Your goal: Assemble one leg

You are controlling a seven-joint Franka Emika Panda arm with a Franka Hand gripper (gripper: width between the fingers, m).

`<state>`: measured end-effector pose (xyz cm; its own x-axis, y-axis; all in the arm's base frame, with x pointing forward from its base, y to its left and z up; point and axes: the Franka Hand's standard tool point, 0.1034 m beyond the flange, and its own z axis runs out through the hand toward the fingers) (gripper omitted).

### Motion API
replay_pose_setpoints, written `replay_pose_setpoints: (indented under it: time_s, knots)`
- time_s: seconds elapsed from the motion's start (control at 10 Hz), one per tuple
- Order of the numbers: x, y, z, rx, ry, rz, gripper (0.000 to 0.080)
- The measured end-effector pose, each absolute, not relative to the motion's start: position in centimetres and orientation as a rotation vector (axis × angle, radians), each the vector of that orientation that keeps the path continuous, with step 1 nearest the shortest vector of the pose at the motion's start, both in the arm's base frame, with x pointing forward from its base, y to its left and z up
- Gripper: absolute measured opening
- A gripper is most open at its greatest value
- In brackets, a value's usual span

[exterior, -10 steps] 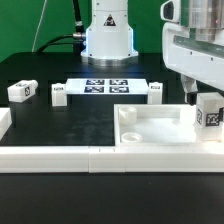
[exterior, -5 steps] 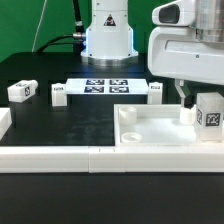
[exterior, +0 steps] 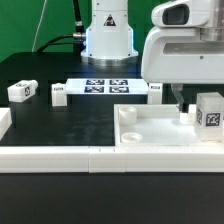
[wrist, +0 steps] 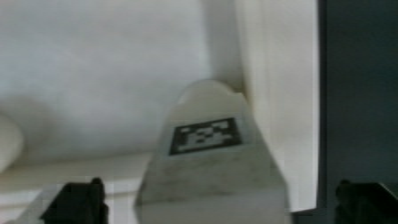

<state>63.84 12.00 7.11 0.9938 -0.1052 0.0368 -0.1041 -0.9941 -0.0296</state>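
A stubby white leg [exterior: 209, 112] with a square tag stands at the right end of the large white tray [exterior: 150, 131]. My gripper [exterior: 180, 98] hangs around this leg, a finger on each side, low over the tray's far right corner. In the wrist view the tagged leg [wrist: 210, 140] shows between my two dark fingertips [wrist: 79, 201], with a gap on each side. The gripper [wrist: 222, 202] is open and holds nothing. Three more legs lie on the black table: two on the exterior view's left [exterior: 22, 90] [exterior: 58, 95] and one behind the tray [exterior: 155, 90].
The marker board [exterior: 105, 87] lies flat at the back, in front of the robot base [exterior: 108, 40]. A low white wall [exterior: 55, 157] runs along the front edge, with a short white piece [exterior: 4, 122] at the exterior view's left.
The hand has turned in place. The leg on the tray has stayed in place.
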Motion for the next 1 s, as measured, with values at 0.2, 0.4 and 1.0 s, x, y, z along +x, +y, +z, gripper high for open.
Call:
replay_pose_setpoints:
  time_s: [0.2, 0.4, 1.0]
  knots:
    - [63.84, 12.00, 7.11, -3.108, 0.183, -0.059, 0.0451]
    - [63.84, 11.99, 7.11, -3.108, 0.183, -0.059, 0.0286]
    - [63.74, 11.83, 7.02, -2.931, 0.997, -0.037, 0.0290]
